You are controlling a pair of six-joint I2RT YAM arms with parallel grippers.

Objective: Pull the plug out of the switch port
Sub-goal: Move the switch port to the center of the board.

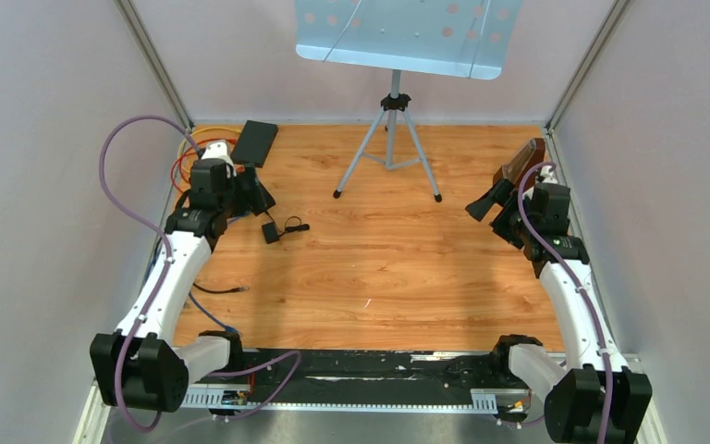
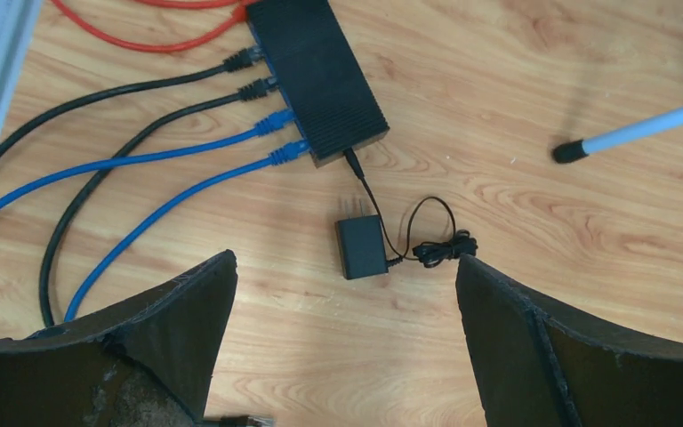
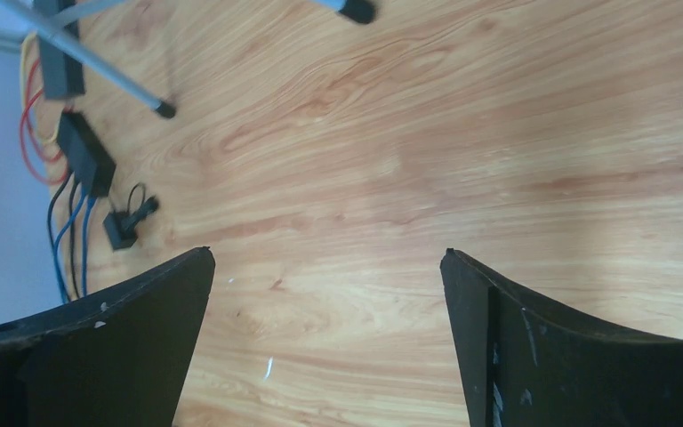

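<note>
The black switch point(image 2: 316, 71) lies on the wooden table at the upper left of the left wrist view. Along its left side a red plug, two black plugs point(image 2: 251, 87) and two blue plugs point(image 2: 286, 153) sit in its ports. A thin power lead runs from its near end to a black adapter point(image 2: 360, 247). My left gripper point(image 2: 346, 258) is open and empty, above the table just short of the adapter. My right gripper point(image 3: 327, 258) is open and empty, raised at the far right point(image 1: 485, 205). The switch shows small in the right wrist view point(image 3: 84, 153).
A tripod point(image 1: 390, 139) carrying a blue perforated tray stands at the back middle; one foot point(image 2: 569, 151) is right of the switch. A second black box point(image 1: 254, 141) lies at the back left. A loose black cable end point(image 1: 231, 289) lies by the left arm.
</note>
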